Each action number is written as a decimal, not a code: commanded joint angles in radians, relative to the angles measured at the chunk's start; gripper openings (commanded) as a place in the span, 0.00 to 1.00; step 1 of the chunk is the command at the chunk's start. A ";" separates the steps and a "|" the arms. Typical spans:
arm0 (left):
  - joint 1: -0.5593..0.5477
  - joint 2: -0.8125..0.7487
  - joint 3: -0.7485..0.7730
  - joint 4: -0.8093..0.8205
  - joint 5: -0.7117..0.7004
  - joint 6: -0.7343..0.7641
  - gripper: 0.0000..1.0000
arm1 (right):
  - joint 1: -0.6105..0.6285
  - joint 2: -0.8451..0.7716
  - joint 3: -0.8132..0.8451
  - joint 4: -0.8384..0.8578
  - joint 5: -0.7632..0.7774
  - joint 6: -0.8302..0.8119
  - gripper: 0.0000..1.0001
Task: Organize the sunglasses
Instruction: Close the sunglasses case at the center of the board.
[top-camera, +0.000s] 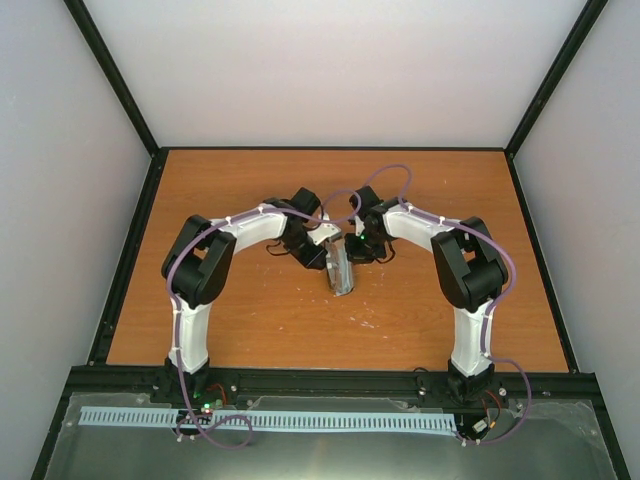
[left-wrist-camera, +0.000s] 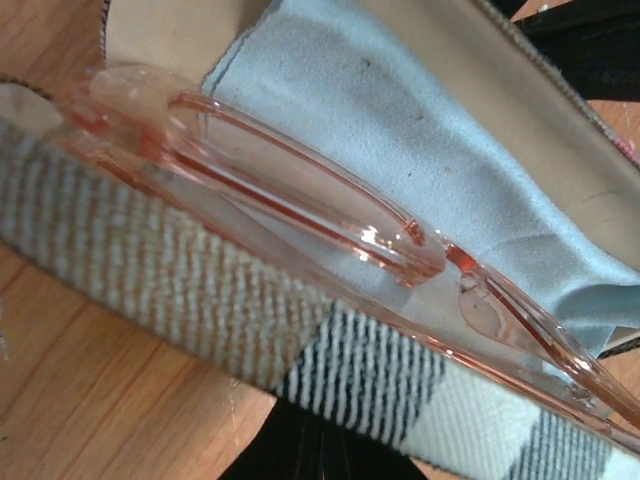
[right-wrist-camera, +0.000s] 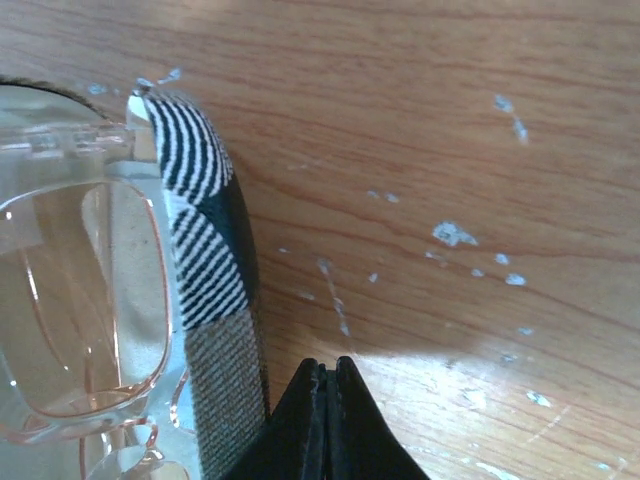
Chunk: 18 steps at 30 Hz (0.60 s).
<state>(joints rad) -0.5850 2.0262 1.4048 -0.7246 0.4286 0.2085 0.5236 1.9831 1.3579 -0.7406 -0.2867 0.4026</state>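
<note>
Sunglasses (left-wrist-camera: 300, 205) inside open case (left-wrist-camera: 150, 290); left wrist shows cloth (left-wrist-camera: 400, 120).

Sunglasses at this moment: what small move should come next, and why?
Probably fold the open case shut over the sunglasses, which already lie inside it. In the left wrist view the frame seems to lie inside the striped wall with the cloth behind it, and the case is not yet closed.

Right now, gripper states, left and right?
Left gripper: closed.
Right gripper: closed, holding nothing, beside the case.
</note>
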 joint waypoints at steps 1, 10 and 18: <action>-0.053 0.014 0.124 0.124 0.084 0.002 0.04 | 0.068 -0.010 -0.012 0.129 -0.225 -0.032 0.03; -0.055 0.014 0.130 0.112 0.065 0.010 0.03 | 0.072 -0.020 -0.033 0.131 -0.224 -0.042 0.03; -0.043 -0.088 0.029 0.146 -0.004 0.024 0.23 | 0.022 -0.075 -0.079 0.038 -0.085 -0.065 0.08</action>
<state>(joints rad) -0.5953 2.0190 1.4330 -0.7181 0.4042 0.2096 0.5346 1.9671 1.3113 -0.6640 -0.3637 0.3607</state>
